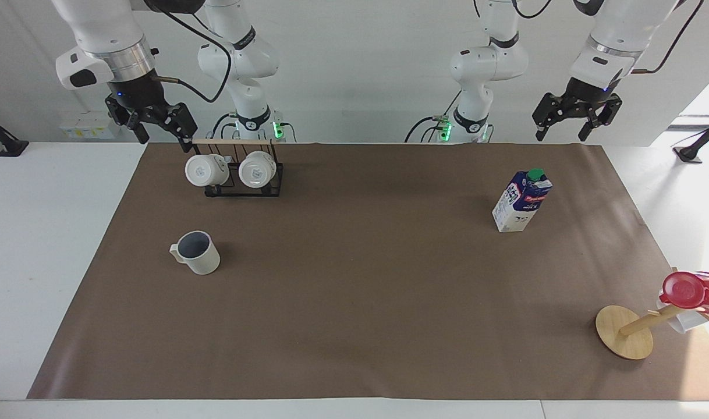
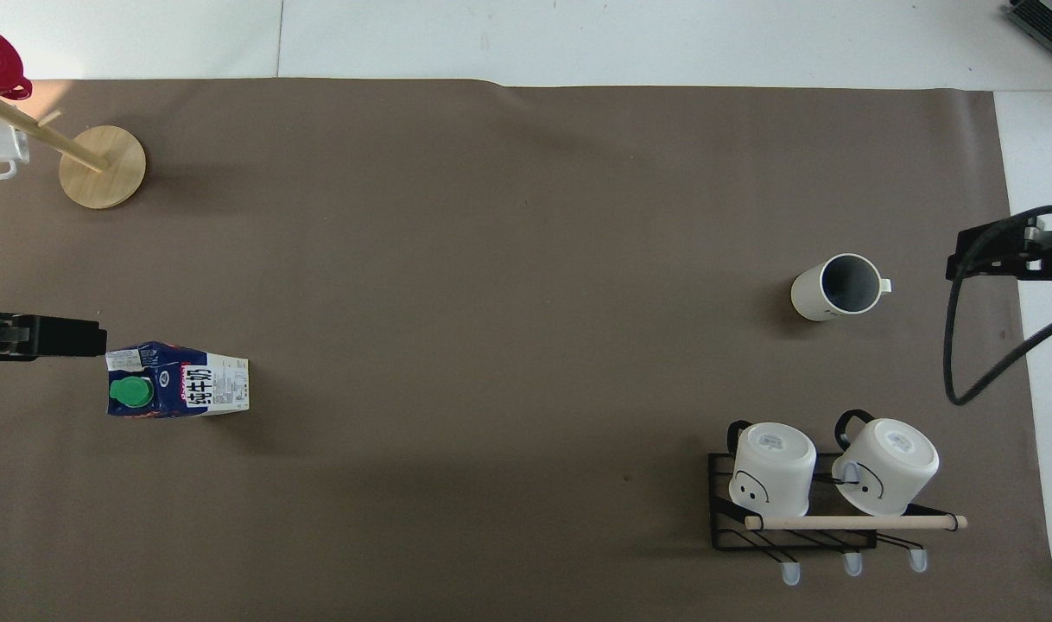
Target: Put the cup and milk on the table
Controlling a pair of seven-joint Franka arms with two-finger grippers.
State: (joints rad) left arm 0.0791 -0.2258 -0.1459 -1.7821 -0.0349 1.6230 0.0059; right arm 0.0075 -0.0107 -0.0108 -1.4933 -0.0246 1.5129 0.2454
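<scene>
The cup point(image 1: 197, 252) stands upright on the brown mat point(image 1: 360, 291) of the table, toward the right arm's end; it also shows in the overhead view point(image 2: 837, 288). The milk point(image 1: 520, 201) stands upright on the mat toward the left arm's end, green cap up, and shows in the overhead view point(image 2: 176, 391) too. My right gripper point(image 1: 163, 138) hangs open and empty above the mat's edge beside the mug rack. My left gripper point(image 1: 570, 132) hangs open and empty above the mat's corner at the robots' end. Both are apart from the cup and the milk.
A black wire rack point(image 1: 244, 180) with two smiley-faced white mugs stands nearer to the robots than the cup. A wooden mug tree point(image 1: 625, 331) with a red cup point(image 1: 686, 290) and a white mug stands farthest from the robots, at the left arm's end.
</scene>
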